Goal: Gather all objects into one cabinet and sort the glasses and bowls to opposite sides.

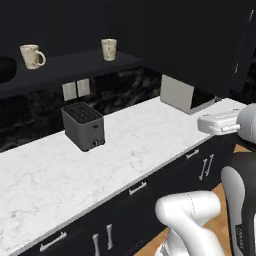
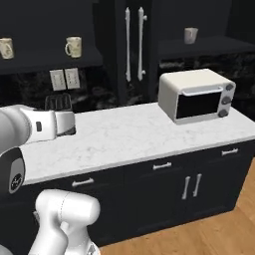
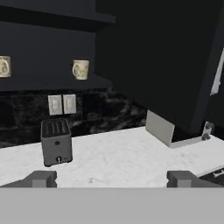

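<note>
Up on the dark cabinet shelf (image 1: 75, 65) I see two mugs, one (image 1: 32, 56) left and one (image 1: 109, 49) right, with the black bowl (image 1: 6, 69) at the far left edge; a third mug (image 2: 191, 35) sits on the other shelf. My pincer (image 3: 111, 178) hangs spread and empty above the tabletop (image 1: 130, 145), well below the mugs. I judge I'm only approaching; next I must turn my base right, arm held still.
</note>
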